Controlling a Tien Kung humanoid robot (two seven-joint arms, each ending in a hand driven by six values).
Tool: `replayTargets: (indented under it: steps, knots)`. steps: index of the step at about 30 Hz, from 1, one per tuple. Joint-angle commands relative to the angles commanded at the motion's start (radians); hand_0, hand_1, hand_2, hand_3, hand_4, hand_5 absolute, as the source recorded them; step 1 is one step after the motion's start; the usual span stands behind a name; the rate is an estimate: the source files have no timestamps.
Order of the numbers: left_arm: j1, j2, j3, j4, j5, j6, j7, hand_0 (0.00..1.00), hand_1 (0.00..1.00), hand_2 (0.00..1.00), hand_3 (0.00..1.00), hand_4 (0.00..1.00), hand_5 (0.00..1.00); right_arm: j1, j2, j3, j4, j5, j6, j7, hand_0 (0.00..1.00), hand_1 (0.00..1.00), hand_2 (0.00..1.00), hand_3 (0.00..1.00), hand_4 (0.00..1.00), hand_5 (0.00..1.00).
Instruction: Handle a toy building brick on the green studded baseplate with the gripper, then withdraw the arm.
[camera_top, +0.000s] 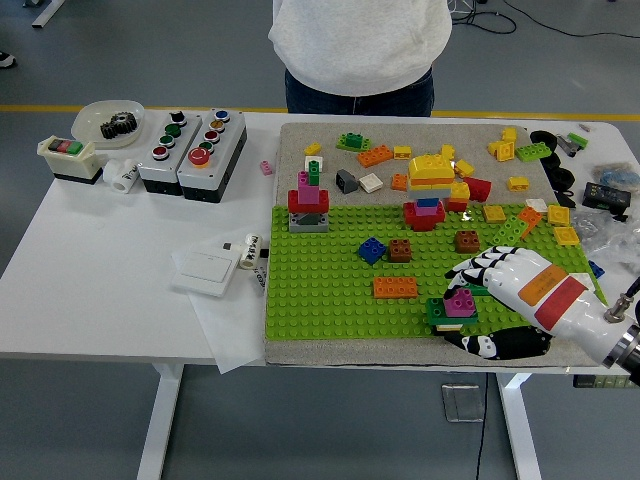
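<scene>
Green baseplate (330, 290) carries two brown bricks (400, 250), one right hand (478, 300).

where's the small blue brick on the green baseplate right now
In the head view, the small blue brick sits near the middle of the green studded baseplate, just left of a brown brick.

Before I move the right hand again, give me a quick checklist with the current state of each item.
1. Right hand at the pink-topped brick stack near the front of the green baseplate: ok.
2. Firm hold on the stack: cannot tell; fingers arch over it, thumb lies in front.
3. Stack seated flat on the baseplate: ok.
4. Orange brick just left stands apart from the hand: ok.
5. Person at the far side, hands away from the bricks: ok, no hands show.
6. Left arm clear: ok, it does not show.
</scene>
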Motion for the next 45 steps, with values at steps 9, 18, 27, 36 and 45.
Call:
replayTargets:
  steps: [9, 18, 27, 36, 45]
  knots:
    - [0.0, 0.001, -0.005, -0.001, 0.013, -0.003, 0.003, 0.748, 0.758, 0.743, 0.609, 0.66, 0.63, 0.007, 0.007, -0.011, -0.037, -0.029, -0.007, 0.0, 0.684, 0.649, 0.694, 0.588, 0.781, 0.591]
    - [-0.001, 0.001, -0.006, -0.002, 0.016, -0.003, 0.004, 0.748, 0.759, 0.741, 0.609, 0.661, 0.63, -0.001, 0.01, 0.003, -0.051, -0.052, -0.018, 0.001, 0.673, 0.633, 0.681, 0.591, 0.781, 0.591]
    - [-0.004, 0.001, 0.0, -0.002, 0.007, -0.003, 0.001, 0.749, 0.763, 0.742, 0.609, 0.662, 0.631, -0.008, 0.013, 0.004, -0.049, -0.056, -0.02, 0.002, 0.656, 0.611, 0.666, 0.588, 0.783, 0.583]
    - [-0.006, 0.001, 0.004, -0.002, 0.001, -0.003, -0.001, 0.751, 0.763, 0.742, 0.609, 0.662, 0.631, -0.011, 0.015, -0.002, -0.055, -0.065, -0.026, 0.001, 0.645, 0.601, 0.661, 0.586, 0.786, 0.578]
    - [-0.009, 0.002, 0.009, -0.002, -0.008, -0.001, -0.004, 0.751, 0.762, 0.738, 0.609, 0.659, 0.627, -0.007, 0.015, -0.006, -0.062, -0.065, -0.029, 0.002, 0.646, 0.609, 0.664, 0.585, 0.789, 0.572]
